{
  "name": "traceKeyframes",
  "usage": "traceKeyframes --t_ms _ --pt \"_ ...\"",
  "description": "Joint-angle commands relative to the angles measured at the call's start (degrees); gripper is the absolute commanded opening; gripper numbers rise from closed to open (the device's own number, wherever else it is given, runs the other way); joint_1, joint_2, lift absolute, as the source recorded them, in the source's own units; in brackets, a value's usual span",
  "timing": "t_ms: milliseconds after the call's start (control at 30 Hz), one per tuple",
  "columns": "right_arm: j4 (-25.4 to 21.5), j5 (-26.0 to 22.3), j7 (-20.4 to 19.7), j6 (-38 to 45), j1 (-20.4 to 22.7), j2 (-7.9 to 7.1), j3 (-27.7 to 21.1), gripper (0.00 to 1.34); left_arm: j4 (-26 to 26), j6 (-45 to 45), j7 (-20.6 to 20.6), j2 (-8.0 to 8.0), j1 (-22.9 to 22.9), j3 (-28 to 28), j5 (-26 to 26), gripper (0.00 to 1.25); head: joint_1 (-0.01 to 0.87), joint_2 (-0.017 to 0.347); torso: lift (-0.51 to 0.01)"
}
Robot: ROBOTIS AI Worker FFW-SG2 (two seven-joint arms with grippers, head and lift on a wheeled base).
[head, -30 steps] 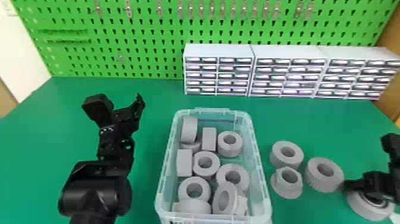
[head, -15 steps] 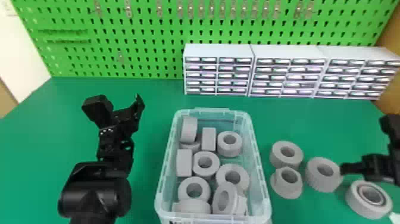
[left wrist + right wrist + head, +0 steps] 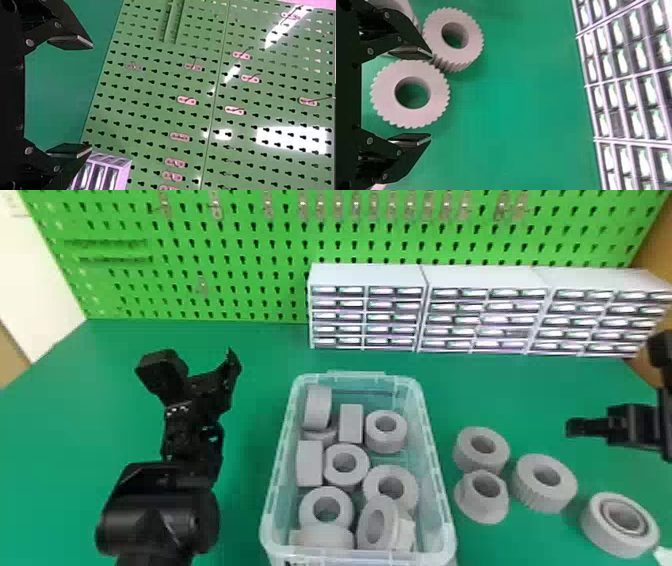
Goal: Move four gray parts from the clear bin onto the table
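Right wrist view shows the right gripper [image 3: 431,96] spread near a gray toothed ring [image 3: 439,95], probably light, rigid, best pinched across its sides.

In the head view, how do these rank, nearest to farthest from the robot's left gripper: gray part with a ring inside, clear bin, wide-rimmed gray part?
1. Clear bin, to the right of the left gripper.
2. Wide-rimmed gray part, just right of the bin.
3. Ringed gray part, farthest right on the table.
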Motion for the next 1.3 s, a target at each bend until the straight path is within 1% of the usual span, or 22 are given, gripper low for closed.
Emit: traceKeyframes --t_ms 0,133,233,400,533,700,967,1067,1167,1267 --pt "-2.4 -1.3 0.0 -0.8 0.4 0.77 -1.2 0.81 0.0 0.0 0.0 0.06 0.1 0.0 0.0 0.9 0.693 0.072 -0.052" --pt "-3.3 -2.7 0.0 -5.0 1.6 1.48 -2.6 0.81 0.0 0.0 -0.1 0.06 0.1 0.1 0.0 0.9 0.693 0.072 -0.052" --pt "-3.2 -3.5 0.0 -8.1 2.5 1.56 -3.3 0.81 0.0 0.0 -0.2 0.06 0.1 0.1 0.0 0.9 0.693 0.072 -0.052" --pt "-3.3 -3.6 0.0 -12.4 4.0 1.92 -4.2 0.81 0.0 0.0 -0.3 0.06 0.1 0.1 0.0 0.9 0.693 0.072 -0.052" --pt "-3.3 -3.5 0.0 -16.7 5.2 2.79 -5.3 0.81 0.0 0.0 -0.3 0.06 0.0 0.2 0.0 0.9 0.693 0.072 -0.052" --pt "-3.7 -3.5 0.0 -23.1 7.1 3.06 -5.6 0.81 0.0 0.0 -0.3 0.06 0.0 0.2 0.0 0.9 0.693 0.072 -0.052" --pt "-4.4 -1.4 0.1 -34.1 10.1 3.23 -5.8 0.81 -0.1 0.0 -0.4 0.06 0.1 0.3 0.1 0.9 0.693 0.072 -0.052" --pt "-4.3 0.1 0.1 -39.1 11.3 3.41 -5.7 0.81 -0.1 0.1 -0.6 0.06 0.1 0.4 0.1 0.9 0.693 0.072 -0.052" --pt "-4.3 1.9 0.1 -43.9 12.5 4.29 -6.2 0.81 -0.1 0.1 -1.1 0.06 0.1 0.6 0.0 0.9 0.693 0.072 -0.052" --pt "-3.9 2.8 0.5 -46.3 13.0 5.52 -7.6 0.81 -0.1 0.3 -1.8 0.06 0.0 0.6 0.1 0.9 0.693 0.072 -0.052"
